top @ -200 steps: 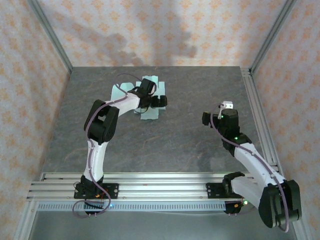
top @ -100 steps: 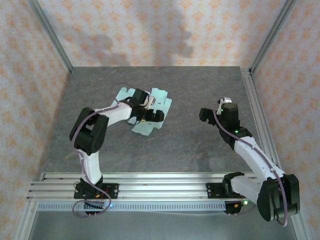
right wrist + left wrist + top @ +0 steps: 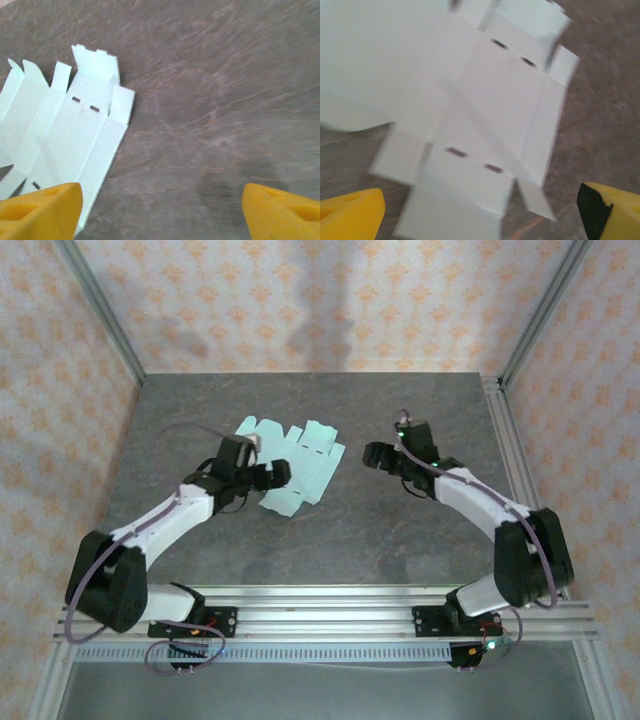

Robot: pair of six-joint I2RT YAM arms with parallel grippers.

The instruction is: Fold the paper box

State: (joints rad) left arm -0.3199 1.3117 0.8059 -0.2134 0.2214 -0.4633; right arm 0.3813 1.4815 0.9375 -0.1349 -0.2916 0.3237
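My left gripper (image 3: 270,477) is pulling back off the paper box (image 3: 305,465) toward 8 o'clock. Its jaws are standing wide apart and holding nothing, right by the sheet's edge. The paper box is lying flat and unfolded on the table (image 3: 400,540), a little to 11 o'clock of the middle. It is sitting turned and nearer than a second ago, with its flaps uncovered, so I think folding can start. My right gripper (image 3: 372,455) is swinging in from 3 o'clock, jaws apart but closing a little, touching nothing.
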